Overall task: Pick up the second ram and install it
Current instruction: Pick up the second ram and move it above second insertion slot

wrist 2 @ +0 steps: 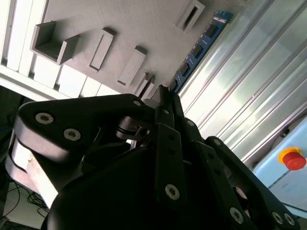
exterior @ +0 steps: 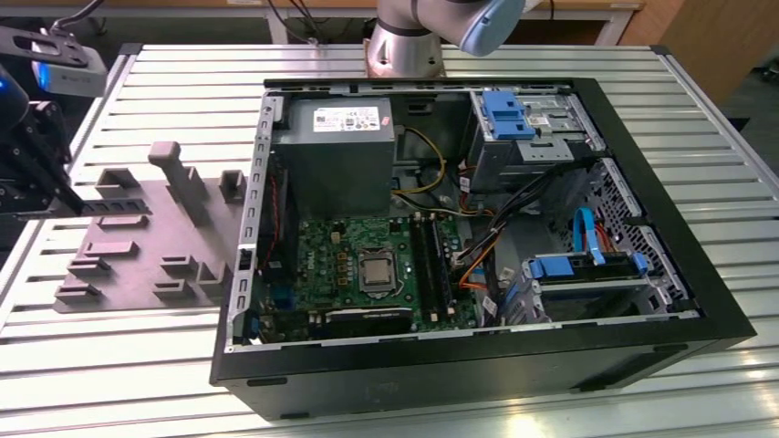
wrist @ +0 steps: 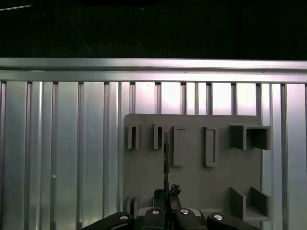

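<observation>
The second ram [wrist 2: 199, 48] is a thin dark blue stick with a row of chips, and it sticks out from between my fingers. In the first wrist view the second ram [wrist: 166, 158] shows edge-on as a thin dark line. My gripper [wrist 2: 163, 96] [wrist: 167, 194] is shut on one end of it, above the grey holder plate [wrist: 192, 163] [wrist 2: 120, 28]. In the exterior view my gripper [exterior: 55, 187] hangs at the far left over the holder plate [exterior: 146, 246]. The long black sockets [exterior: 426, 260] lie on the green board inside the open computer case [exterior: 487, 365].
The case stands on a ribbed metal table [exterior: 681, 82], with a power supply [exterior: 331, 137], blue drive brackets [exterior: 505, 114] and loose cables inside. Upright posts [exterior: 171, 169] rise from the holder plate. A red stop button [wrist 2: 292, 158] sits off the table's edge.
</observation>
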`<state>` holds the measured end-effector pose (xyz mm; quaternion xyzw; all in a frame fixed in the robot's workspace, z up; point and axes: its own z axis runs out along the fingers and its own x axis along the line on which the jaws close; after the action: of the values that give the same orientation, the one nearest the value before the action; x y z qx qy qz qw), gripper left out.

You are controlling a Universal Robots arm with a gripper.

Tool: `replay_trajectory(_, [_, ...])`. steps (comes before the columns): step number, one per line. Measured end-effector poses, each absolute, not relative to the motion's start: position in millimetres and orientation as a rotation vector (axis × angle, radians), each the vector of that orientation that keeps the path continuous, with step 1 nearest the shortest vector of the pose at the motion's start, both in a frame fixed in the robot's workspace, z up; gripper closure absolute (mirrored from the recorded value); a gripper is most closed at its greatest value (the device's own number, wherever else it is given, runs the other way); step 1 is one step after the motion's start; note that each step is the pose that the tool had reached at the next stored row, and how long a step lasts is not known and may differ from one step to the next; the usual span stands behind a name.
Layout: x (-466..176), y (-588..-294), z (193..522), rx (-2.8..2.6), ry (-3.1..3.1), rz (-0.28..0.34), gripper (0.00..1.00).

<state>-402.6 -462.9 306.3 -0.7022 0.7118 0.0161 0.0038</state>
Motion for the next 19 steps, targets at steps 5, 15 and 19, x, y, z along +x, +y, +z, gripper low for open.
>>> replay_trajectory(5, [-403, -463, 309, -2.201, 2.231, 0.050, 0.86])
replay_trajectory(15, [-403, -463, 322, -2.201, 2.231, 0.049, 0.86])
replay_trajectory(19, [-403, -462, 329, -2.201, 2.231, 0.049, 0.86])
